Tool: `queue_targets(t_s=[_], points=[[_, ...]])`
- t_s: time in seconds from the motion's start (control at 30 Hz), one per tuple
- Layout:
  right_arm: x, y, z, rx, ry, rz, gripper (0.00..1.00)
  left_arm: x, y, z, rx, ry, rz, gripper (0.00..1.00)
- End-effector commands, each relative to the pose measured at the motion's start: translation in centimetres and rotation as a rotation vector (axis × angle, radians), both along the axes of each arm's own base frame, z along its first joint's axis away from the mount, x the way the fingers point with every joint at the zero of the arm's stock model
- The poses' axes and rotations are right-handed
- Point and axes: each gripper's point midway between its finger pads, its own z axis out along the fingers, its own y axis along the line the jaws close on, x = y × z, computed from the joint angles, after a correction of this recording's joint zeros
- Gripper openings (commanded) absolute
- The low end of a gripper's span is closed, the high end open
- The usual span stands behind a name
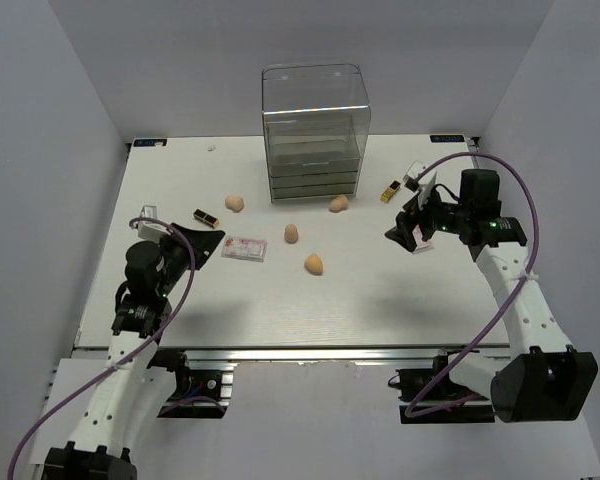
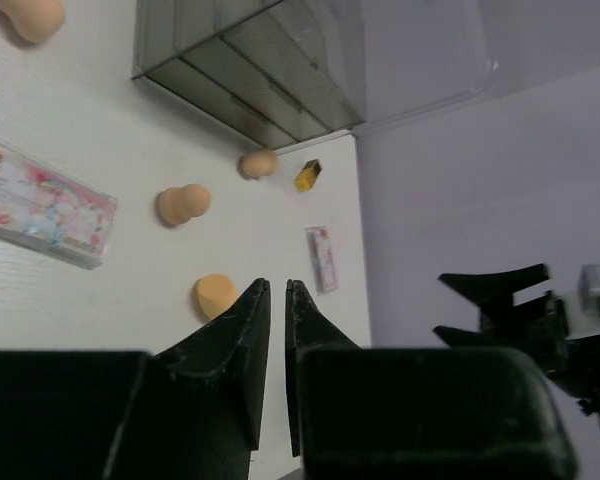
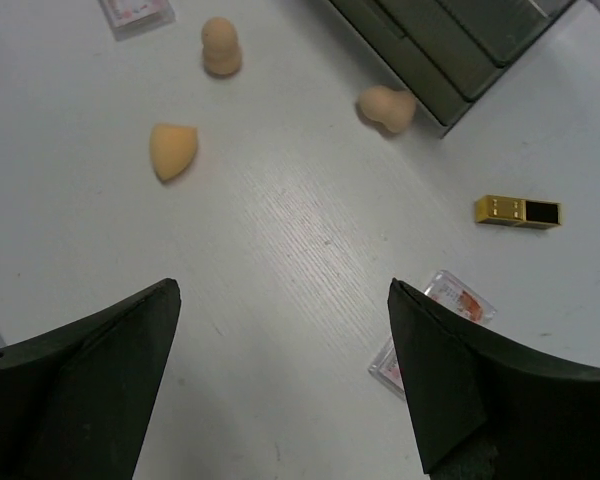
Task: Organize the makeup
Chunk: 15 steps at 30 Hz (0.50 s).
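Across the surface (image 1: 400, 300) we list sponges (image 1: 313, 264), lipsticks (image 1: 207, 217), packets (image 1: 244, 248), unsorted; left fingers (image 2: 248, 350) nearly together; right fingers (image 3: 90, 360) spread high above bare table, one packet (image 3: 458, 298) off to the side.

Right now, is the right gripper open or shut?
Open. In the right wrist view the right gripper has its fingers spread wide, bare table between them, gripping nothing.

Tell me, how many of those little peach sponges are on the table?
4. A sponge lies left of the clear drawer box; another by its front right corner; a third mid-table; the fourth just in front of that. The box might hide more.
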Motion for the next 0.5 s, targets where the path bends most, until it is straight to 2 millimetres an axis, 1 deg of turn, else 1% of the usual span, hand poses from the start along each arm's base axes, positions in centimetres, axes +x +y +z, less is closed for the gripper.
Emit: queue_targets(t_s=[0.0, 0.03, 0.07, 0.1, 0.13, 0.17, 0.2, 0.23, 0.27, 0.3, 0.33, 0.37, 0.4, 0.43, 0.47], points=[[-0.7, 1.7, 1.7, 0.092, 0.014, 0.074, 0.86, 1.7, -1.1, 4.1, -0.143, -0.128, 0.02, 0.23], [-0.1, 2.0, 2.6, 0.127, -0.006, 0.056, 0.83, 2.1, -1.4, 4.0, -0.16, -0.121, 0.02, 0.29], [0.0, 2.1, 2.4, 0.14, -0.005, 0.051, 0.79, 2.5, -1.9, 4.4, -0.172, -0.137, 0.015, 0.35], [0.1, 2.3, 2.6, 0.152, -0.012, 0.049, 0.72, 3.1, -3.4, 3.2, -0.171, -0.095, -0.014, 0.41], [0.7, 2.4, 3.0, 0.161, -0.031, 0.041, 0.68, 3.7, -3.9, 3.0, -0.173, -0.086, -0.001, 0.47], [0.9, 2.4, 3.0, 0.174, -0.013, 0.02, 0.66, 4.0, -4.7, 3.2, -0.178, -0.096, -0.011, 0.55], [1.1, 2.5, 3.2, 0.182, -0.009, 0.013, 0.6, 3.8, -6.6, 2.8, -0.179, -0.083, -0.051, 0.57], [1.6, 2.6, 2.9, 0.186, 0.013, 0.003, 0.57, 4.6, -7.6, 1.2, -0.166, -0.039, -0.054, 0.59], [1.9, 2.5, 2.9, 0.198, 0.039, -0.027, 0.55, 4.7, -9.1, 1.7, -0.183, -0.056, -0.073, 0.61], [2.2, 2.5, 3.1, 0.205, 0.049, -0.042, 0.53, 5.1, -9.5, 1.4, -0.186, -0.054, -0.057, 0.61], [2.6, 2.4, 2.8, 0.207, 0.069, -0.063, 0.52, 5.8, -10.2, 0.1, -0.178, -0.026, -0.053, 0.62], [3.2, 2.2, 3.0, 0.212, 0.062, -0.091, 0.53, 6.3, -10.5, 0.7, -0.194, -0.054, -0.03, 0.62], [3.4, 2.2, 3.1, 0.235, 0.075, -0.115, 0.56, 6.4, -11.3, 0.7, -0.199, -0.063, -0.038, 0.63], [3.5, 2.2, 2.9, 0.242, 0.078, -0.13, 0.57, 6.7, -11.7, 0.5, -0.202, -0.066, -0.035, 0.64], [3.6, 2.2, 2.8, 0.25, 0.078, -0.139, 0.58, 7.6, -12.1, 0.4, -0.204, -0.073, -0.022, 0.65]])
